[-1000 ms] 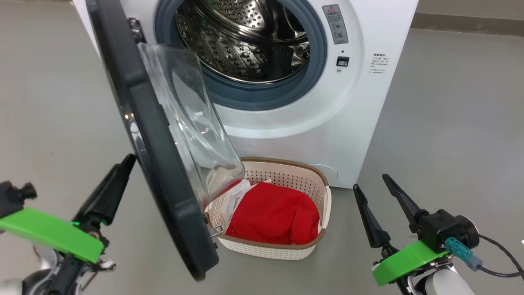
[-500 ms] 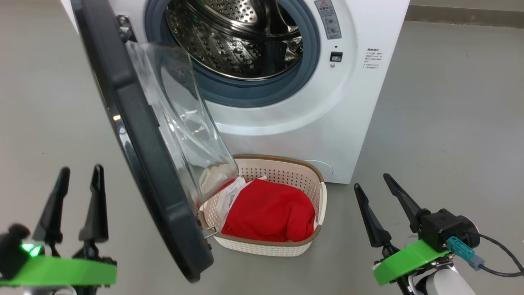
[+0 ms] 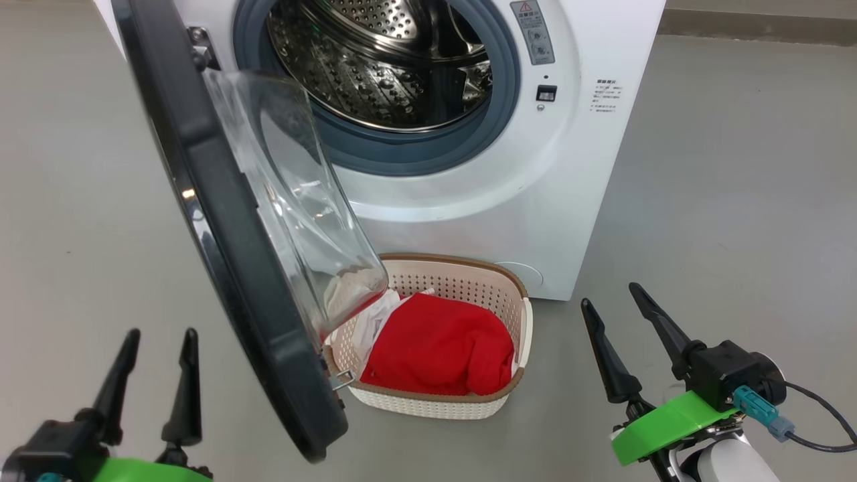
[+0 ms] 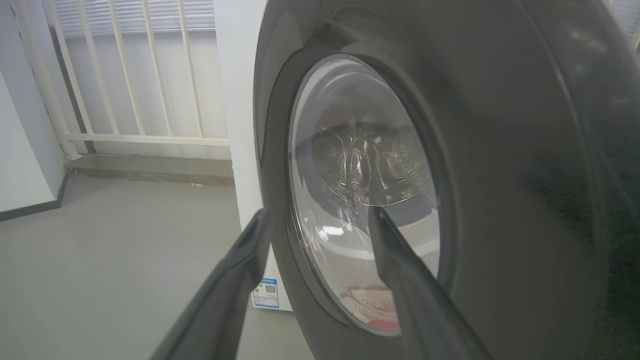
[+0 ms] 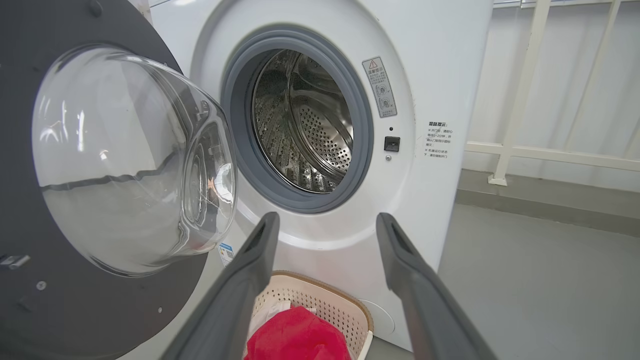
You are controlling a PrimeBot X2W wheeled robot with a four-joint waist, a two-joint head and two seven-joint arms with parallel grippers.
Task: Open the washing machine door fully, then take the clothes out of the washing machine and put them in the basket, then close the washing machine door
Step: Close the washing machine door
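We log the washing machine door (image 3: 221,221) hanging open just right of our left gripper (image 3: 163,333), spread wide, empty. Past the door, clothes (image 3: 435,348) lie in the basket (image 3: 462,284); right gripper (image 3: 609,294), likewise spread, beside basket.

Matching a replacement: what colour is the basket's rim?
The basket rim is brown, clearest in head view.

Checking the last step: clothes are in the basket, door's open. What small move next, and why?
Probably ease the open left end effector forward against the outer face of the washing machine door, which it faces, to start closing it: the clothes lie in the basket and the drum looks empty.
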